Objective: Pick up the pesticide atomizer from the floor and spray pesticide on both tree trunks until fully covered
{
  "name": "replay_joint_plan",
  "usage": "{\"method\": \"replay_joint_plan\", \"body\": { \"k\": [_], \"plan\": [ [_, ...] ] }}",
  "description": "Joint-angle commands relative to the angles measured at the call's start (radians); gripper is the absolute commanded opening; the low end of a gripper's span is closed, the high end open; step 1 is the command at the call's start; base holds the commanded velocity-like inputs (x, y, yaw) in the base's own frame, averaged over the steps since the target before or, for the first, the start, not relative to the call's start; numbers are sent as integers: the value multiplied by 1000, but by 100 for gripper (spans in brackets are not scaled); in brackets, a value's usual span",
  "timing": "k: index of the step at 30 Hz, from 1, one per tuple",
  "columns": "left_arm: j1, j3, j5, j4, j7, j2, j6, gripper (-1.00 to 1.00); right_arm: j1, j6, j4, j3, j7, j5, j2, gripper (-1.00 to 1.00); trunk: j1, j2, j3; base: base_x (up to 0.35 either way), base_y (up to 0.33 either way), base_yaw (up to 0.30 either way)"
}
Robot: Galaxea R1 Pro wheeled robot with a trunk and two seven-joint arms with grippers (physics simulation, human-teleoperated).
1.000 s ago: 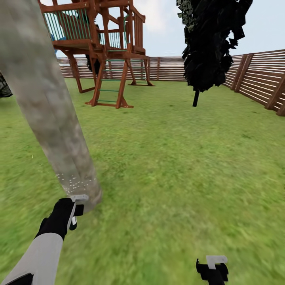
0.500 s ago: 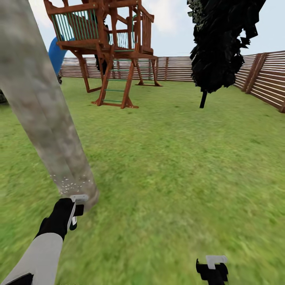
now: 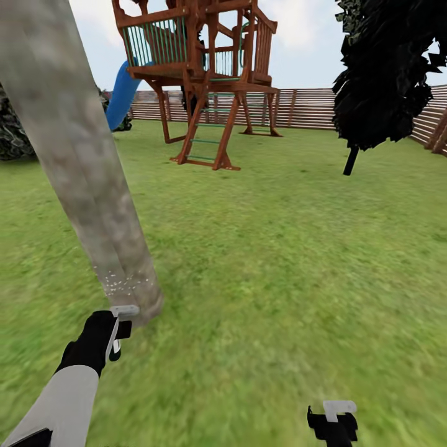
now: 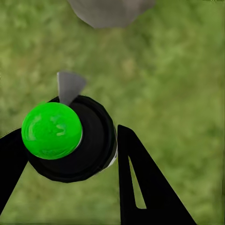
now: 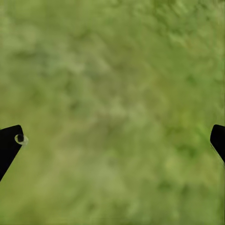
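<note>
One tree trunk [image 3: 87, 186], thick and mottled grey-brown, slants up the left of the head view, with fine white specks [image 3: 124, 285] just above its base. My left gripper [image 3: 118, 330] hangs close in front of that base. In the left wrist view this gripper [image 4: 65, 145] is shut on the pesticide atomizer [image 4: 70, 136], a black round body with a bright green knob and a grey nozzle. The nozzle points toward the trunk's foot [image 4: 110, 9]. My right gripper [image 3: 333, 422] hovers low over grass, open [image 5: 112, 140] with nothing between its fingers.
A brown wooden play tower [image 3: 211, 81] with a blue slide [image 3: 121, 96] stands mid-lawn beyond the trunk. A black cypress [image 3: 385, 74] rises at the right. The slatted fence [image 3: 304, 108] closes the far side, and a dark bush [image 3: 12, 133] sits at the left. Open grass lies ahead.
The whole head view has shifted right, so the camera has turned left; the slide and bush have come into sight. Both arms keep their place in the picture.
</note>
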Motion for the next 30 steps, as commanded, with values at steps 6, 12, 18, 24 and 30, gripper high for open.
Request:
{"method": "replay_joint_plan", "body": {
  "k": [6, 12, 18, 24, 30],
  "plan": [
    [-1, 2, -6, -1, -6, -1, 4, -100, -1, -2, 0, -7, -4, 11, 0, 100, 0, 0, -1, 147, -268, 278],
    [-1, 2, -6, -1, -6, -1, 4, -100, -1, -2, 0, -7, -4, 11, 0, 100, 0, 0, -1, 171, -247, 278],
    [-1, 2, -5, -13, -7, -17, 4, -100, -1, -2, 0, -7, -4, 11, 0, 100, 0, 0, -1, 56, -74, 278],
    [-9, -10, -13, -128, -1, -70, 37, -100, -1, -2, 0, -7, -4, 11, 0, 100, 0, 0, -1, 3, -5, 150],
    [-107, -146, -8, -156, -2, -100, 235, -100, -1, -3, -1, -8, -4, 11, -2, 100, 0, 0, -1, 0, 0, 3]
  ]
}}
